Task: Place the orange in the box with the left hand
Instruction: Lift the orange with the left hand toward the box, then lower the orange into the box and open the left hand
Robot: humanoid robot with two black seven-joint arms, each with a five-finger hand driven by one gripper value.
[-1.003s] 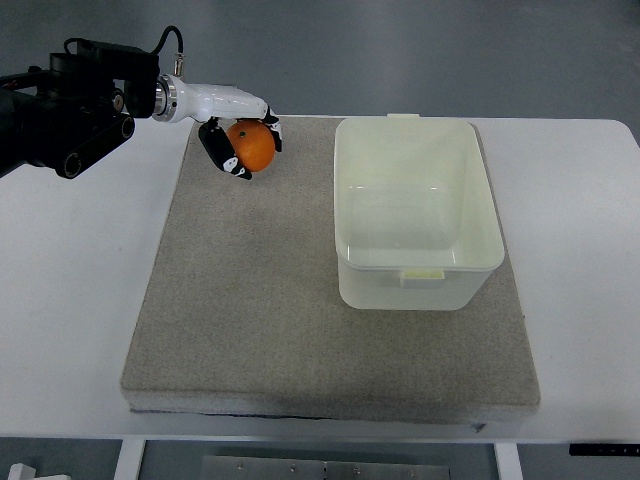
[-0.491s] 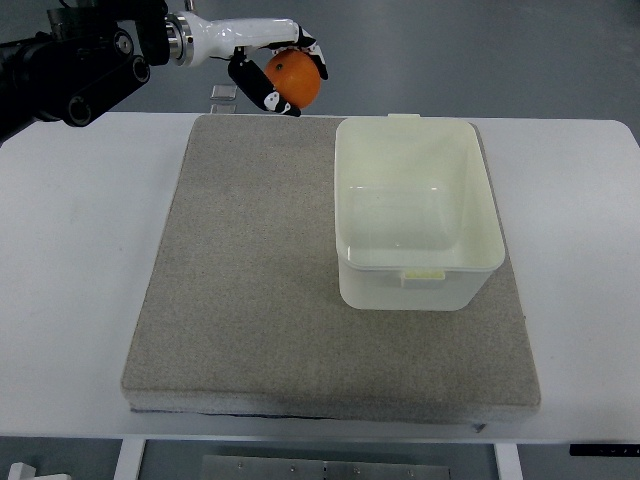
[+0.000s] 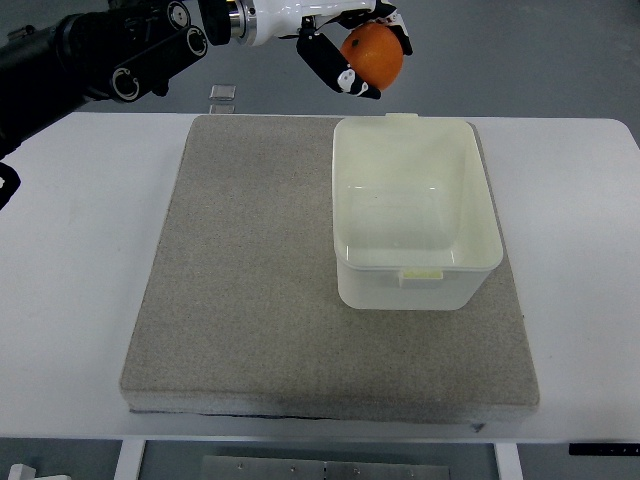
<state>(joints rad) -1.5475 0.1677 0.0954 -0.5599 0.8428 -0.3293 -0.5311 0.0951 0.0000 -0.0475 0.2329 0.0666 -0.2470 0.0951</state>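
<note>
— One orange (image 3: pixel 375 55) is up in the air, the left hand (image 3: pixel 352 50) fingers curled around it, beyond the desk's far edge. Release?
— No, first carry it over the box (image 3: pixel 415 215) opening, lower, then spread them.

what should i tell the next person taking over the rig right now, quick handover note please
Left robot hand: shut on the orange, held up in the air at the top of the view, near the far edge of the box.
Right robot hand: not in view.
Box: sits open on the right side of the grey mat, nothing inside it.
Done: orange is picked up off the mat and brought close to the box.
Left: bring the orange over the box opening, lower it, let go, pull the hand clear.
</note>
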